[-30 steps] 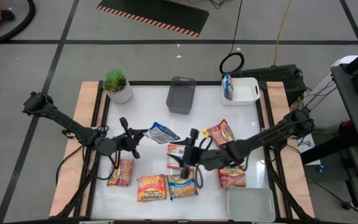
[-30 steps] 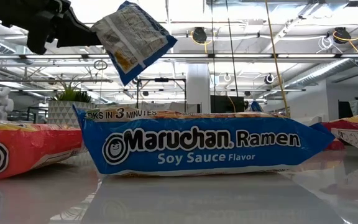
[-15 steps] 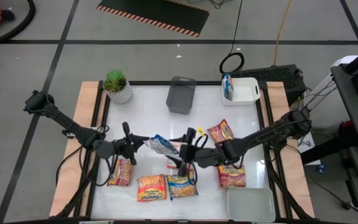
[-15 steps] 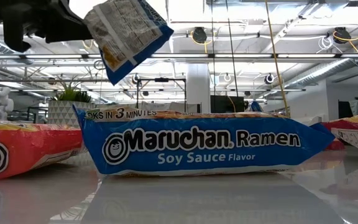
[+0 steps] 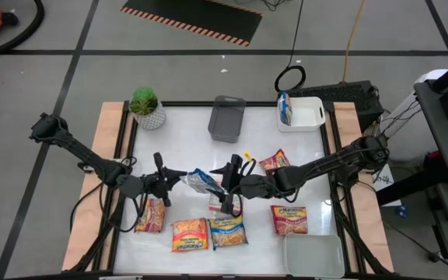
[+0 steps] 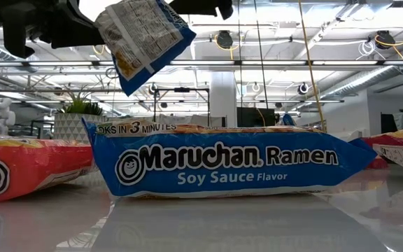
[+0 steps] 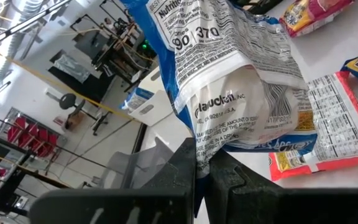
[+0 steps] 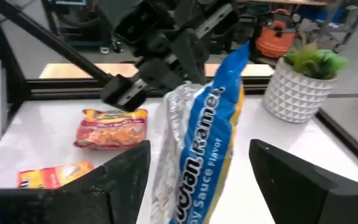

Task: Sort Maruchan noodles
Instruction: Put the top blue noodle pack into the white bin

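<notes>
A blue-and-yellow noodle packet (image 5: 202, 180) hangs in the air over the table's middle, held by my left gripper (image 5: 179, 180). It shows its printed back in the left wrist view (image 7: 241, 93) and high up in the low view (image 6: 142, 42). My right gripper (image 5: 225, 185) is open at the packet's right end. In the right wrist view its fingers stand wide on either side of the packet (image 8: 197, 149) without touching it. Several more packets lie flat on the table, among them a blue one (image 6: 222, 164) and a white-and-red one (image 5: 219, 190). My left gripper is shut on the packet's edge (image 7: 207, 146), pinched between the two fingers (image 7: 185, 165). It comes level from the table's left side. The packet is lifted clear of the table and sticks out beyond the fingertips, tilted, with its printed back toward the wrist camera.
Orange packets (image 5: 151, 215) (image 5: 190, 233) and a blue one (image 5: 227, 231) lie along the near edge, and red ones lie to the right (image 5: 289, 219) (image 5: 274, 163). At the far edge stand a grey tray (image 5: 226, 119), a white tray (image 5: 306, 113) and a potted plant (image 5: 146, 107). Another tray (image 5: 313, 255) sits at the near right.
My left gripper carried the blue packet toward the near edge, then held still. My right gripper came down and moved left toward the packet, staying open, until its fingers stood on either side of the packet's right end. That uncovered the red packet on the right.
</notes>
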